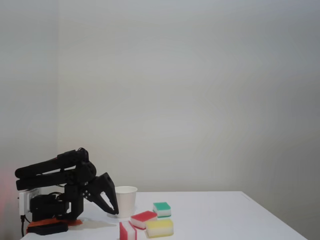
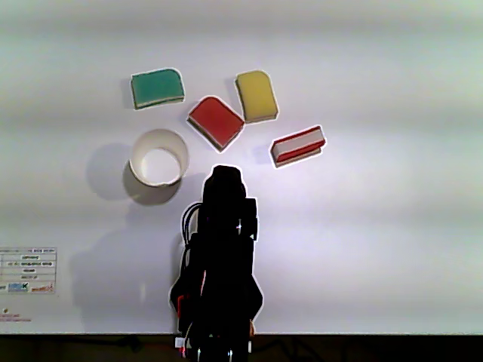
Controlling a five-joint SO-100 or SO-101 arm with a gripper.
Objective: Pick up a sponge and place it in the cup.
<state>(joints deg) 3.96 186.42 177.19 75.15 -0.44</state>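
Item: gripper (image 1: 114, 212), folded low by the arm's base, tips down near the table (image 2: 392, 249); nothing seemed held, though how far the fingers stood apart could not be told.

Item: cup (image 2: 158, 157), upright, empty, just beside the gripper.

Item: red sponge (image 2: 216, 122), lying flat just beyond the arm in the other view. A second red sponge (image 2: 297, 145) stood on edge to its right there.

Item: yellow sponge (image 2: 256, 96) and green sponge (image 2: 157, 87), both near the flat red one.

Advice: reach forward, open wide, and close across the flat red sponge's narrow sides, keeping clear of the yellow one and the cup's rim.
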